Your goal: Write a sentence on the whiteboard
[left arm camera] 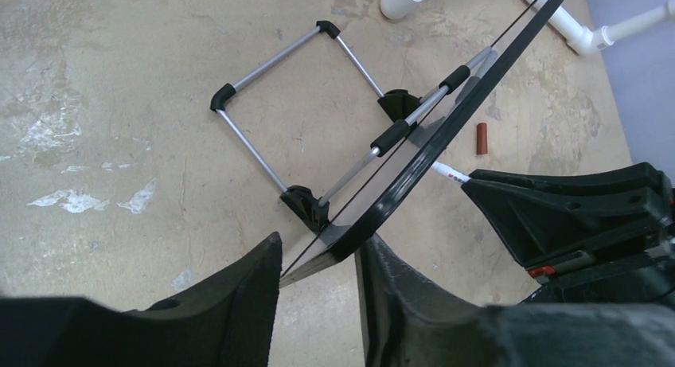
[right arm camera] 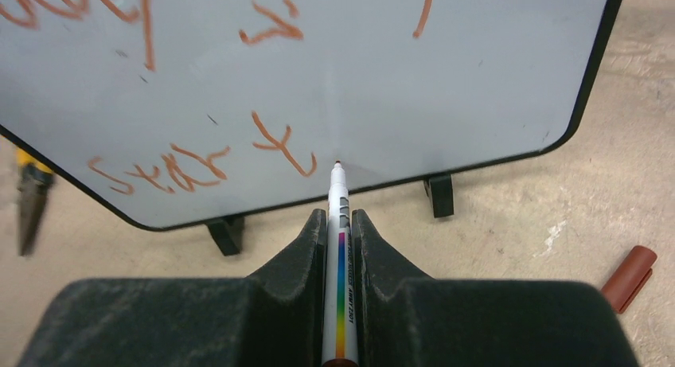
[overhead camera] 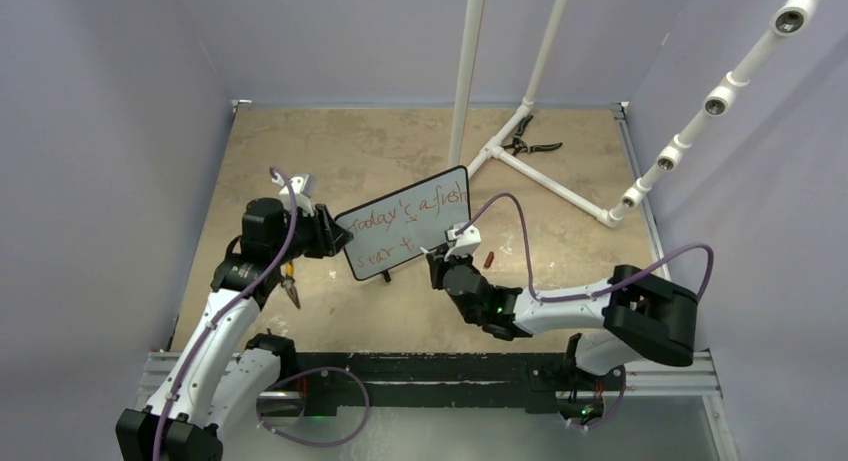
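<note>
Tan counter [overhead camera: 380, 141]: I read left pincer [left arm camera: 318, 261] open at the whiteboard [overhead camera: 443, 227] edge, right pincer [right arm camera: 338, 217] grasping a marker [right arm camera: 337, 189], tip at the sentence [overhead camera: 415, 206].

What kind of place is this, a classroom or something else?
Likely a robotics lab cell, not a classroom: plain lilac walls box in a worn tan tabletop, two white robot arms, left and right, are bolted at its edge, and a white plastic pipe frame stands behind.
</note>
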Motion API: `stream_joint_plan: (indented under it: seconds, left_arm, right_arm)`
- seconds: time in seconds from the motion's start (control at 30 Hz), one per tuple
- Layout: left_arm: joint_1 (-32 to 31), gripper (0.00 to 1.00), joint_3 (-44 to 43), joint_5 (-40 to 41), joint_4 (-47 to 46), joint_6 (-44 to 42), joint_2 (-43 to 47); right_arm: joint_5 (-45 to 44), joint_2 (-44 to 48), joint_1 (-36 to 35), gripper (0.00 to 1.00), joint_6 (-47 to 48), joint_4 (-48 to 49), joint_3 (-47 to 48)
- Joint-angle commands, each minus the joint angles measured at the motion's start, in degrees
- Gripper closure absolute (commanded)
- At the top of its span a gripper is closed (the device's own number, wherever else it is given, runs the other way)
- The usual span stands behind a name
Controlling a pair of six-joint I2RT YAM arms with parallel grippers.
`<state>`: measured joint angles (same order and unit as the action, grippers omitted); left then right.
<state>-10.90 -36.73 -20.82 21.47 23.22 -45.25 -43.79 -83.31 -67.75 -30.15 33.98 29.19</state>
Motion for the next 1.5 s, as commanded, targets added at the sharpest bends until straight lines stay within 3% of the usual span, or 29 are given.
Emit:
stream_joint_plan:
  seconds: [0.0, 0.17, 0.43, 0.6, 0.77, 0.9, 1.07, 1.3, 1.47]
  left_arm:
    - [0.17, 0.56, -1.6, 1.52, -0.14, -0.69, 1.78]
    - [0.17, 0.43, -4.3, 3.08, 0.22, -2.57, 3.52]
    - [0.11, 0.42, -16.31, 8.67, 2.17, -10.9, 0.48]
    - [-1.75, 0.43, -22.37, 5.18, -4.23, -10.27, -6.12]
    - [-17.88, 0.43, -29.59, 15.16, -7.53, -13.31, -15.32]
    - [-27.16, 0.44, -33.71, 16.03, -9.61, -13.53, -23.02]
    - [-36.52, 0.46, -33.44, 16.66, -14.56, -11.42, -28.1]
    - [-49.19, 0.47, -28.08, 19.92, -22.81, -7.07, -38.74]
    - [-50.26, 0.5, -27.28, 19.88, -26.73, -2.58, -48.13]
  right_arm:
    - [0.44, 8.72, -0.09, 1.0, 2.69, 2.5, -0.76]
    - [3.62, 17.01, -0.11, 1.0, 4.54, -2.94, -1.02]
    - [-1.61, 28.35, 1.2, 1.0, 7.78, -17.13, 1.66]
    - [-1.86, 34.7, 9.13, 1.0, 6.69, -20.27, 0.7]
    - [4.02, 37.59, 19.94, 1.0, 8.88, -18.74, -0.44]
    - [9.63, 34.8, 30.22, 1.0, 8.84, -17.89, 0.95]
    - [12.16, 32.27, 37.71, 1.0, 6.11, -12.03, -0.85]
    - [1.12, 38.36, 39.71, 1.0, 3.42, -11.92, -5.83]
    - [1.32, 44.96, 39.69, 1.0, 4.43, -10.67, -8.74]
